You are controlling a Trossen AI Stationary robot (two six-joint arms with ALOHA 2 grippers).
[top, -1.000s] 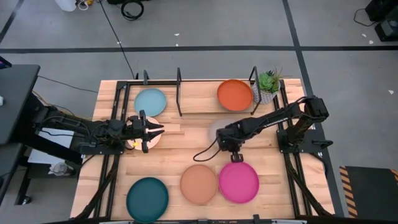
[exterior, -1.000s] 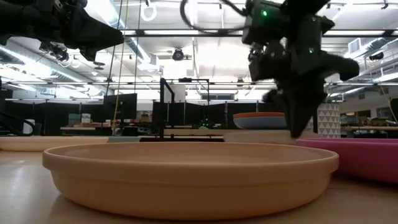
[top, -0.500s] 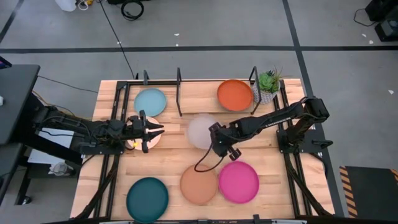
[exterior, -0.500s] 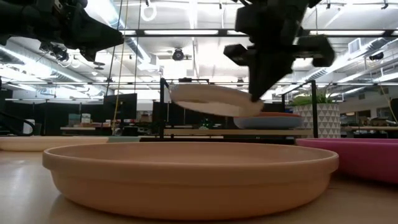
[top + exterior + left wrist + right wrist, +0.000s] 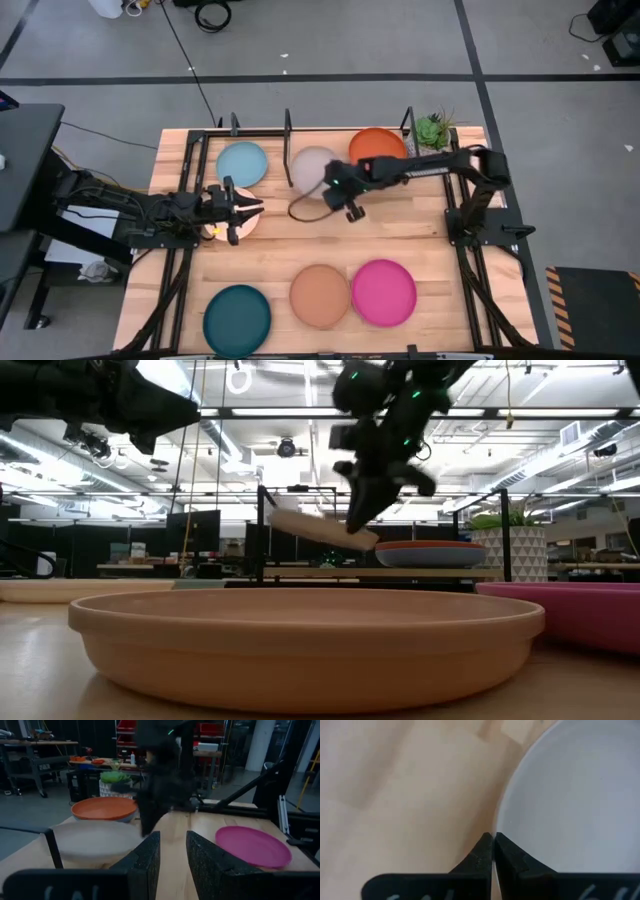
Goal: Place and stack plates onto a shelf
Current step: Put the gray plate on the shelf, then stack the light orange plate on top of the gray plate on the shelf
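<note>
Fingers of the right gripper (image 5: 335,182) pinch the rim of the grey plate (image 5: 313,166), holding it tilted in the air at the shelf (image 5: 288,130), between the light blue plate (image 5: 242,163) and the orange plate (image 5: 377,150); the right wrist view shows the two dark fingers (image 5: 482,852) pressed together on that rim. Most of the wooden surface (image 5: 300,240) lies on the near side of these fingers, carrying the teal plate (image 5: 237,318), peach plate (image 5: 320,295) and pink plate (image 5: 383,291). Left gripper (image 5: 246,209) hovers well apart, its fingers (image 5: 145,862) slightly spread, hiding most of a pale plate (image 5: 215,228) beneath. Smallest, a potted plant (image 5: 431,130) stands beyond the orange plate.
</note>
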